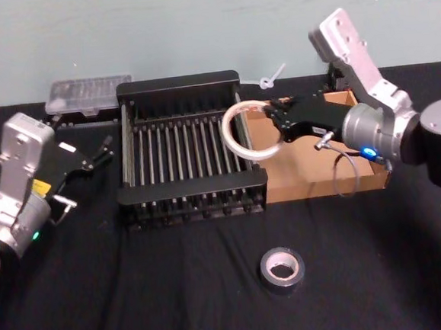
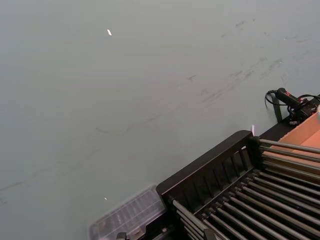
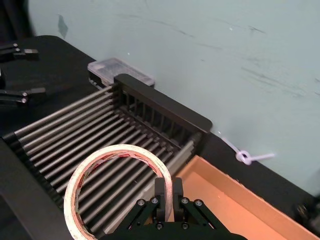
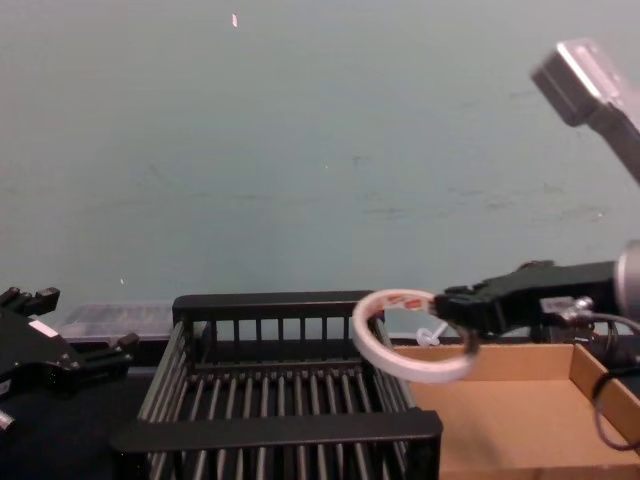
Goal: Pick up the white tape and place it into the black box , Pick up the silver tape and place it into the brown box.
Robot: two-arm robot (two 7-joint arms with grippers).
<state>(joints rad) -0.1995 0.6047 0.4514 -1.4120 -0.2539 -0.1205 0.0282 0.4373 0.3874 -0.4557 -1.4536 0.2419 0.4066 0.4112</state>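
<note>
The white tape (image 1: 227,134) is a thin ring with red marks inside. It hangs on edge above the right rim of the black box (image 1: 192,187), beside the brown box (image 1: 312,165). My right gripper (image 1: 272,123) is shut on the ring's wall; the right wrist view shows the fingers (image 3: 163,187) pinching the tape (image 3: 115,149) over the black box's bars (image 3: 75,125). The silver tape (image 1: 282,269) lies flat on the black cloth in front of both boxes. My left gripper (image 1: 103,151) is open and holds nothing, left of the black box.
A clear plastic case (image 1: 89,93) sits behind the black box's left corner. A white zip tie (image 1: 271,77) lies by the wall behind the brown box. A cable (image 1: 343,174) loops from my right arm over the brown box. The wall stands close behind.
</note>
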